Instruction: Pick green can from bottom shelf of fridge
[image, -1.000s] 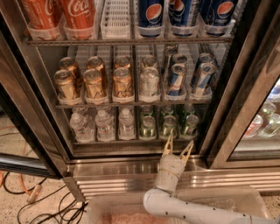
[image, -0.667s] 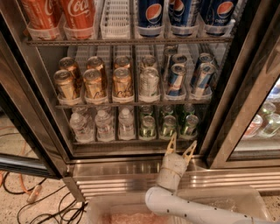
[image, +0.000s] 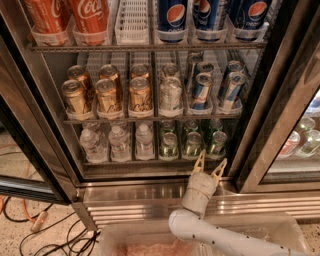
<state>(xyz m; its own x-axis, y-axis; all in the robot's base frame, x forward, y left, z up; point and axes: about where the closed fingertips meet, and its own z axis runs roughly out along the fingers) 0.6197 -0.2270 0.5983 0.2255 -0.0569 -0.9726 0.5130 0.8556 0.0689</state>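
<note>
Gripper (image: 210, 164) sat at the fridge (image: 150, 192) sill, just below the bottom shelf (image: 130, 161). Fingers were spread apart, nothing held. Green can (image: 217, 143) stood upright at the front of the rightmost lane, just above the fingertips, not touched. Water bottles (image: 120, 142) filled the left lanes.

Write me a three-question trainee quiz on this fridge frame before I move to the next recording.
1. On the bottom shelf, the green cans stand: A) left of the water bottles, B) right of them, C) behind them.
2. True or false: the gripper is shut on a green can.
3. Fill in: the gripper, at the shelf's front edge just below the green cans, has its fingers ____.
Key: 1 B; 2 false; 3 open.
</note>
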